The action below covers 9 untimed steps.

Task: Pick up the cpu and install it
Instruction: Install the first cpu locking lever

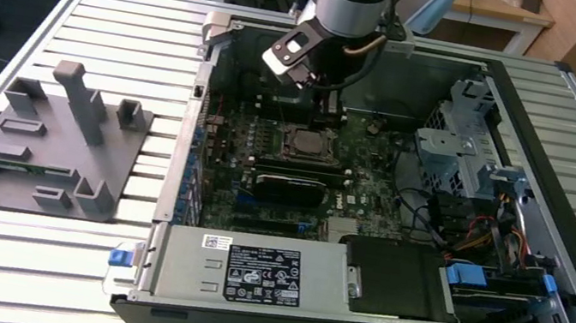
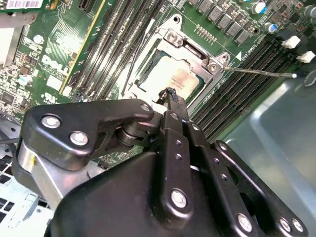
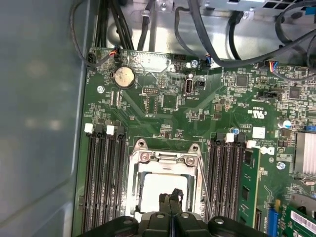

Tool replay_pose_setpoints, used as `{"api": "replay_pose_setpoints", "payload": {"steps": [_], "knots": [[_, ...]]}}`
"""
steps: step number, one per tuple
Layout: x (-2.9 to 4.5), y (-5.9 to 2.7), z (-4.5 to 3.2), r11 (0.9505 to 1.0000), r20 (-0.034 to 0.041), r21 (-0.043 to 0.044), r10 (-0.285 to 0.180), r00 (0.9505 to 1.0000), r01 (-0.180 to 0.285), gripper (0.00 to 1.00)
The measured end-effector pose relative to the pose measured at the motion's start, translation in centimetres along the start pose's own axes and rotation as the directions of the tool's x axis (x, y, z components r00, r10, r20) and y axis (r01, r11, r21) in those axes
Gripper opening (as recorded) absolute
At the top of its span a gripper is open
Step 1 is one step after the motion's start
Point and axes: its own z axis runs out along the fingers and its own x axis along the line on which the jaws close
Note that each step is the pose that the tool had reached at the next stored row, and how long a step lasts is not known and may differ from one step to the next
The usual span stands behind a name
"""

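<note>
The cpu (image 2: 170, 79) lies in the socket (image 3: 165, 185) on the motherboard (image 3: 197, 108), so the placing step looks done. The gripper (image 2: 170, 94) hangs just above it, jaws pressed together and holding nothing (fingertips meet in both wrist views). Securing it calls for the lever (image 2: 256, 72) to be closed.

cpu (image 3: 159, 190) | near edge hidden behind end effector (image 3: 170, 203) | grip unclear
</note>
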Motion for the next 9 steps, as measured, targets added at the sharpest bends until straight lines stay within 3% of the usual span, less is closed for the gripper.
{"api": "replay_pose_setpoints", "payload": {"steps": [9], "knots": [[-0.02,0.01,-1.05,1.0,-0.0001,0.0,0.0,1.0,0.0,0.11]]}}
